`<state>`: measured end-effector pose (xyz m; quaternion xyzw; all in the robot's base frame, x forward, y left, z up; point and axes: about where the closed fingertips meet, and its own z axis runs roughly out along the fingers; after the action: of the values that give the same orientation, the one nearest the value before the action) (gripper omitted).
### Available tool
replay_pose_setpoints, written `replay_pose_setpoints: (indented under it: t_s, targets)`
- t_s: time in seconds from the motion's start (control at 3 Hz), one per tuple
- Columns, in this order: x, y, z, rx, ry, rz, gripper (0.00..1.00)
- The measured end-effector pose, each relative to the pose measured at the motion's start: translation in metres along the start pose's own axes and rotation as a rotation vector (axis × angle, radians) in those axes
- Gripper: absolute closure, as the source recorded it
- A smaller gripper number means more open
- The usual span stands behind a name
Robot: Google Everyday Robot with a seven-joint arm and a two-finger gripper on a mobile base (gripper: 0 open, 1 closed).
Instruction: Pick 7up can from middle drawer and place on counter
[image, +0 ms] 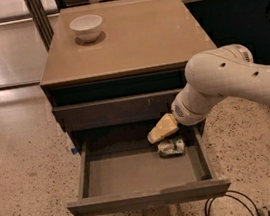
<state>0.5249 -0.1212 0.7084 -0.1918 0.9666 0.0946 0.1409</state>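
Note:
The 7up can (171,147) lies on its side on the grey floor of the open middle drawer (139,172), near the drawer's right back corner. It is dark green with white patches. My gripper (161,129), with pale yellow fingers, hangs just above and slightly left of the can, at the end of the white arm (222,84) that comes in from the right. The gripper does not touch the can. The tan counter (129,35) tops the dark cabinet above the drawer.
A white bowl (86,27) stands on the counter's back left. A closed drawer front (117,110) sits above the open drawer. Black cables (226,207) lie on the speckled floor at the lower right. Dark railing posts stand behind the cabinet.

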Motion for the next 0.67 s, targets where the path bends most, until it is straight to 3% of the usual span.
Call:
replay_pose_setpoints:
  t_s: [0.33,0.67]
  targets:
    - [0.000,0.000,0.000,0.000,0.000,0.000,0.00]
    - [-0.001,0.000,0.020,0.025,0.007,0.011,0.00]
